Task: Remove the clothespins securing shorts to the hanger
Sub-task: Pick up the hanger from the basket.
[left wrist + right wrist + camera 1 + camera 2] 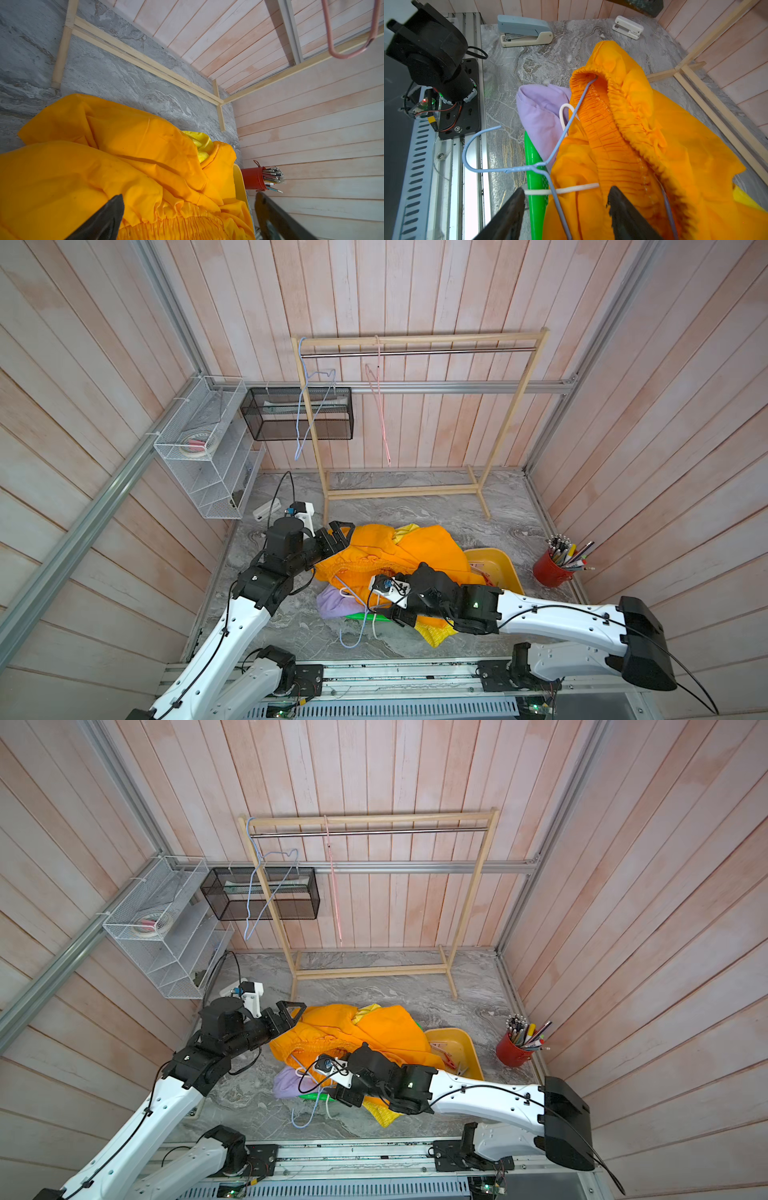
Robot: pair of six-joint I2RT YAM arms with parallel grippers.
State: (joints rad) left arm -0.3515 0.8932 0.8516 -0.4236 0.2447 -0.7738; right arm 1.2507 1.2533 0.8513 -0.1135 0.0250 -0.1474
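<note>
Right gripper (566, 188): jaws apart and holding nothing, low over the near edge of the clothes heap.
Between its jaws: one wire arm of the blue hanger (517, 169), crossed by part of a white hanger (571, 189). I cannot tell whether either jaw touches them.
Just past its fingertips: the gathered waistband of the orange shorts (643, 145), with the hanger's other arm running into it.
Ahead, beside the orange: lilac shorts (542, 112), lying partly over a green plastic piece (535, 166).
Farther ahead: a blue-grey stapler (525, 31) and a white stapler (628, 27) on the marble top.
Under its wrist: yellow shorts (434, 635) poking out from beneath the orange pair.
Behind its wrist: a yellow tray (505, 572) holding loose clothespins (484, 572). I cannot tell whether any pin is on the shorts.
Beyond the tray: a red cup (550, 570) of pens.
Left gripper (189, 195): jaws spread wide and empty, hovering at the far edge of the orange shorts, well apart from the right gripper.
Beyond its fingertips: a wooden rack (419, 339) with a pink hanger (380, 406) and a second blue hanger (309, 406) on its rail.
</note>
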